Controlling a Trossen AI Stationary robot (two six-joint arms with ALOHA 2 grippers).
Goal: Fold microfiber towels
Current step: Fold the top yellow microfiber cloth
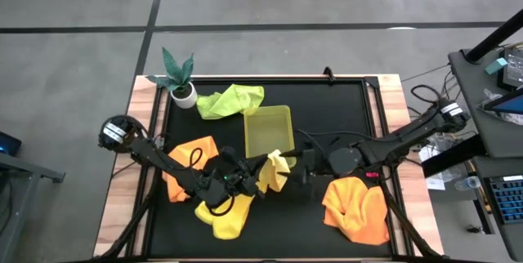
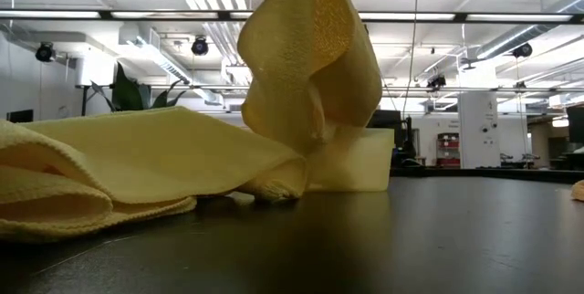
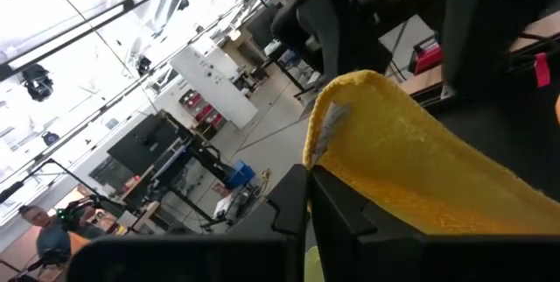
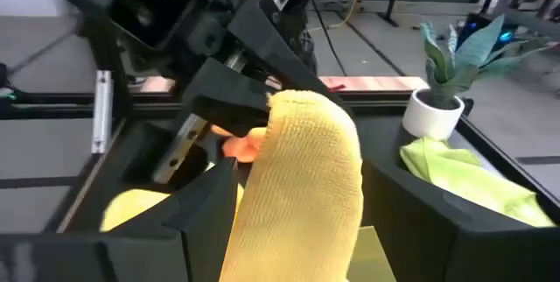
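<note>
Lifting a pale yellow towel (image 1: 276,171) off the table (image 1: 343,124) at centre: left pincer (image 1: 249,173) clamps its corner; right pincer (image 1: 304,165) spread, just beside. Next judged: right must pinch the opposite corner.

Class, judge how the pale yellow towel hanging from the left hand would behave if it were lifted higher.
The pale yellow towel, pinched by the left hand, droops in folds, so probably floppy. Its fuzzy weave suggests it is light and unlikely to slip.
</note>
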